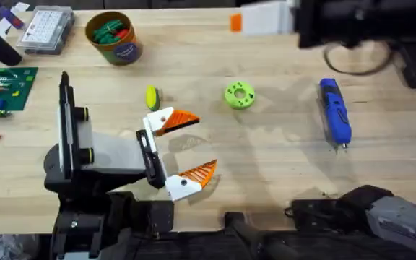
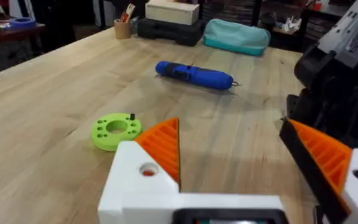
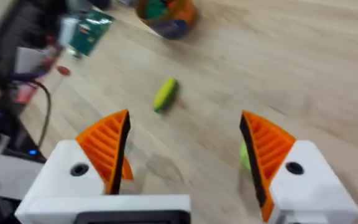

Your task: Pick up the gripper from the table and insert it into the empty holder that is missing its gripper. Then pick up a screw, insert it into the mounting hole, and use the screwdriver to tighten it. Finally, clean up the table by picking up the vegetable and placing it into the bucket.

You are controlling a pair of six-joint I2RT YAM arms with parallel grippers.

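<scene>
Two white brackets with orange fingers sit on the black bar of my left gripper, left of centre.

- Far bracket = the holder (image 1: 161, 119). The gripper (image 1: 185, 120), a ribbed orange wedge, is seated at it with its point to the right.
- Near bracket carries the latticed orange finger (image 1: 202, 172).
- Bucket (image 1: 125, 50) stands at the far left of the table, well apart from my left gripper. It holds green and red items.
- One yellow-green vegetable (image 1: 152, 97) lies on the bare wood just beyond the holder, not touching it. It is also seen from the right wrist, between the bucket and the fingers.
- Green disc (image 1: 239, 95) lies flat right of the vegetable. In the left wrist view a small dark peg stands at its rim; I cannot tell whether it is a screw.
- Blue screwdriver (image 1: 334, 112) lies alone on the table further right, tip toward the near edge.

Left gripper (image 2: 235, 134): released, fingers wide apart, nothing between them, low over the wood and facing the disc and screwdriver.

Right gripper (image 3: 185, 124): released, fingers spread, empty, high above the table and looking down toward the vegetable.
</scene>
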